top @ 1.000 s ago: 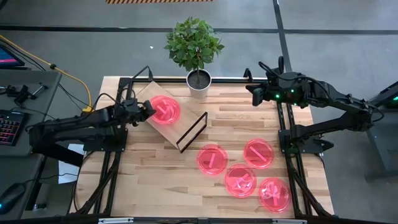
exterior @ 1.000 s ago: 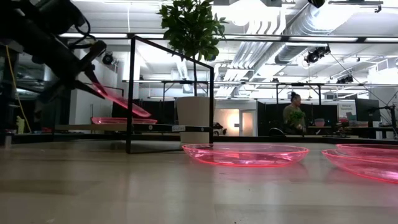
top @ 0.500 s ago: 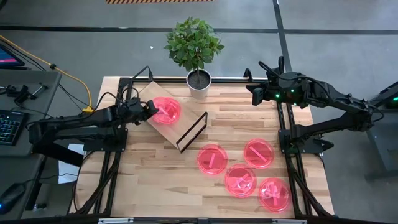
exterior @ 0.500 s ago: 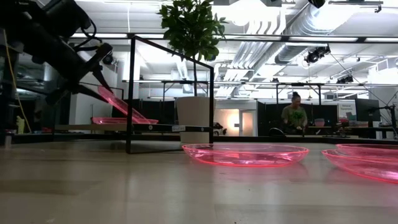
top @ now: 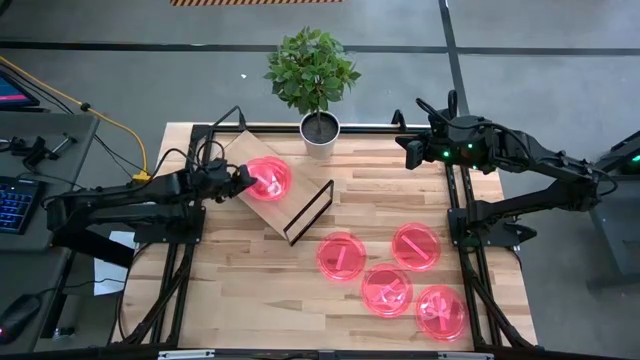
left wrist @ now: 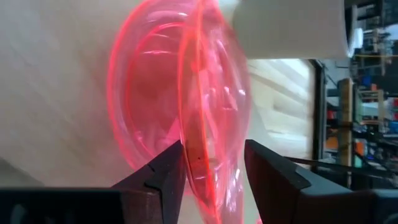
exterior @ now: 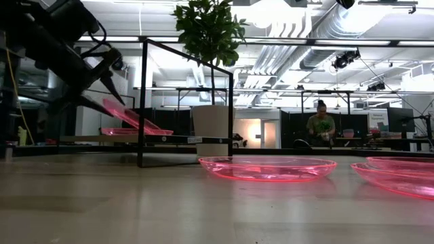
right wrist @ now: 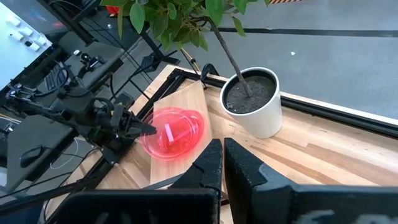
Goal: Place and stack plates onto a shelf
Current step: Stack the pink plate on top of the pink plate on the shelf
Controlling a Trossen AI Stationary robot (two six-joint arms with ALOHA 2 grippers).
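Two pink-red plates [top: 270,178] lie on the plywood shelf [top: 238,150] at the table's far left. The lower plate [exterior: 125,131] lies flat. The upper plate [exterior: 135,116] is tilted, its far-right edge down on the lower one. My left gripper [left wrist: 214,162] is open at the upper plate's raised left rim, with one finger on each side of it. Several more plates [top: 340,256] lie flat on the table at the near right. My right gripper [right wrist: 222,163] hangs shut over the far right of the table, touching nothing. My left gripper's fingers straddle the upper plate's left rim [left wrist: 194,158]. The rim lies against one finger [left wrist: 175,167], and a gap shows to the other finger [left wrist: 261,168]. The fingers come from the table's left, slanting down. The plate leans tilted, its opposite edge [exterior: 161,129] on the lower plate.
A potted plant in a white pot [top: 320,135] stands just beyond the shelf at the far edge. The shelf's black wire frame [top: 308,212] rises at its right end. A person [exterior: 320,129] shows in the room behind.
My left gripper has opened and let go of the upper plate's rim. The plate has tipped down: its far edge has come to rest on the lower plate and its raised left rim has sunk a little, still tilted.
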